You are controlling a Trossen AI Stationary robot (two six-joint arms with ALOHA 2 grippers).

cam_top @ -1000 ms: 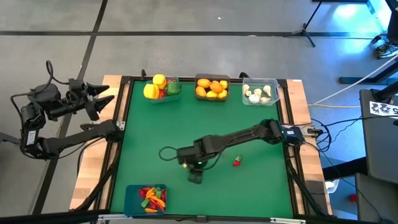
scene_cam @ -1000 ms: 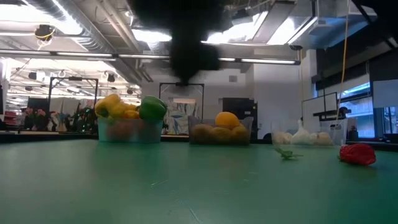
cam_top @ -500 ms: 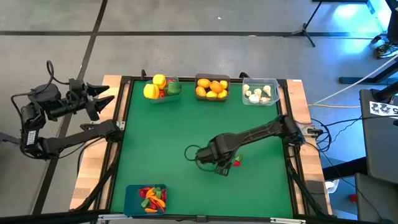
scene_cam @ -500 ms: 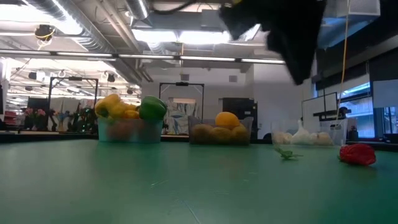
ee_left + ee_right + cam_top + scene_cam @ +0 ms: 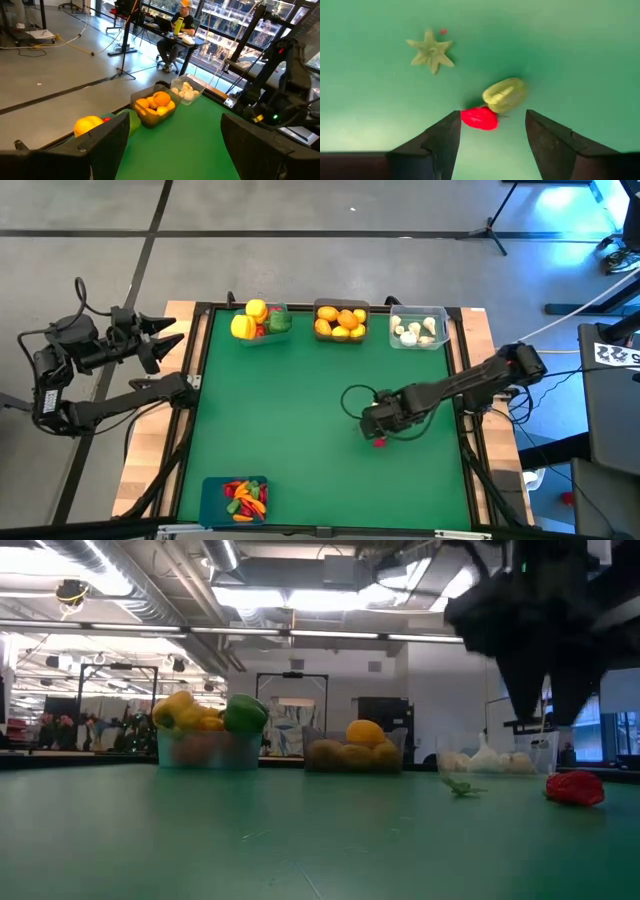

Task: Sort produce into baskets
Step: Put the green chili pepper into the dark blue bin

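A small red piece of produce (image 5: pixel 379 442) lies on the green mat (image 5: pixel 300 410), right of centre and well apart from every bin. In the right wrist view it shows as a red lump (image 5: pixel 479 118) touching a yellow-green piece (image 5: pixel 504 94), with a pale green star-shaped stem cap (image 5: pixel 430 51) lying loose near them. In the low view the red piece (image 5: pixel 574 787) rests on the mat with the stem cap (image 5: pixel 459 786) a little way beside it.

The right gripper (image 5: pixel 374 423) hangs directly above the red piece, its two fingers (image 5: pixel 438 141) spread apart with the piece showing between them, touching nothing.

Three bins stand in a row along the far edge: one with yellow, red and green peppers (image 5: pixel 258 321), a dark one with oranges and lemons (image 5: pixel 341 321), and a clear one with garlic (image 5: pixel 418 330). A blue bin (image 5: pixel 237 498) with chillies and carrots sits at the near edge on the left.

The left gripper (image 5: pixel 160 340) waits off the mat past the table's left edge, its fingers parted and empty.

A person (image 5: pixel 176 31) sits at a desk in the room beyond the table.
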